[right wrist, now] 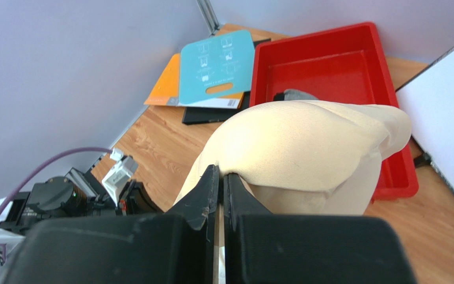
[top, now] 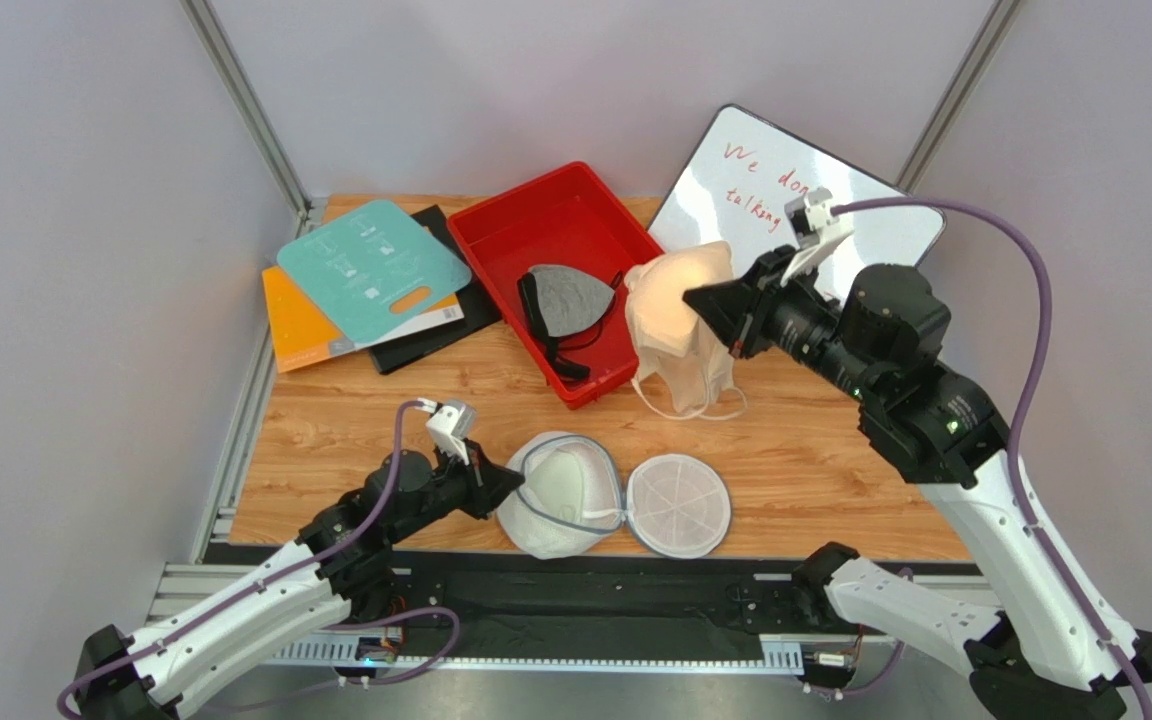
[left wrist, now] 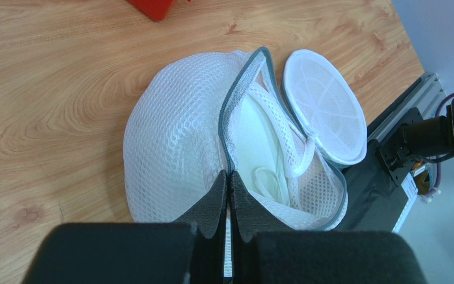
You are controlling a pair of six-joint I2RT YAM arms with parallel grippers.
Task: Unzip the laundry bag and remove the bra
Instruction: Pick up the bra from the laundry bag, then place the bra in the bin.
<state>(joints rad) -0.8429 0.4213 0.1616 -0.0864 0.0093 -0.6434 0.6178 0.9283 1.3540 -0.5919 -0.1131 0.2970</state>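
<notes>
While the right gripper (top: 705, 308) hangs well above the table (top: 372, 413), its fingers are pressed together on a fold of the beige bra (top: 672, 338), pinching the fabric between them. Lifted clear of the wood, the bra has one moulded cup bulging upward and its thin straps dangling below, and it sits just right of the red tray (top: 537, 225) in the top view. From the right wrist camera the cup fills the middle of the picture, directly over the closed fingertips.

At the near edge, left of centre, the laundry bag (top: 560, 495) lies on the table with its zip undone. Its grey zipper band (left wrist: 241, 83) gapes in a long curve, and white material shows inside the opening. Its round mesh flap (top: 683, 506) is folded out flat to the right, touching the bag. Low beside the bag's left side, the left gripper (top: 507, 480) has its fingers closed tight on the mesh at the zipper band's near end.

Inside the red tray lies a grey bra (top: 567, 300) with black straps. Left of the tray, a teal card (top: 372, 270) rests on an orange folder (top: 289, 323) and a black sheet (top: 417, 342). A whiteboard (top: 748, 173) leans at the far right.
</notes>
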